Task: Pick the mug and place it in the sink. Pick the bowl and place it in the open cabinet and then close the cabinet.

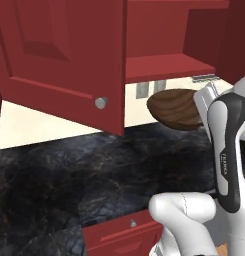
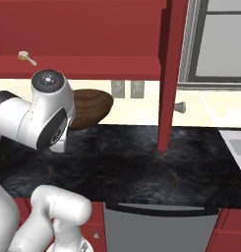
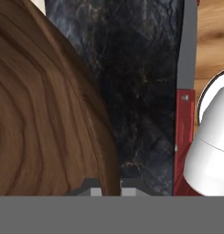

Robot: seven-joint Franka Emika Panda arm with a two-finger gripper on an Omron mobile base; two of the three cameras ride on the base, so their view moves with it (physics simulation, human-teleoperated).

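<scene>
holding the bowl (image 1: 175,109) by its rim, our end effector (image 3: 107,188) is clamped down narrow, one fingertip on each side of the wooden wall in the hand view. bowl is dark brown wood with clear grain, lifted off the black marbled surface (image 1: 84,170) and tilted, hanging in the air just below the bottom shelf (image 1: 166,66) of the open cabinet (image 1: 64,55). in the right base view the bowl (image 2: 92,108) shows behind our arm's upper joint, in front of the cream wall and near two grey wall outlets (image 2: 127,89). cabinet door (image 1: 59,60) on the left stands swung out toward us, round silver knob (image 1: 100,103) at its lower corner. second door (image 2: 171,74) stands edge-on in the right base view, with its knob (image 2: 181,107) sticking out to the right. a small pale item with a round head (image 2: 26,57) lies on the cabinet shelf; we can't tell what it is. red drawer front (image 1: 124,232) sits under the surface edge. we can't see a mug from here.
</scene>
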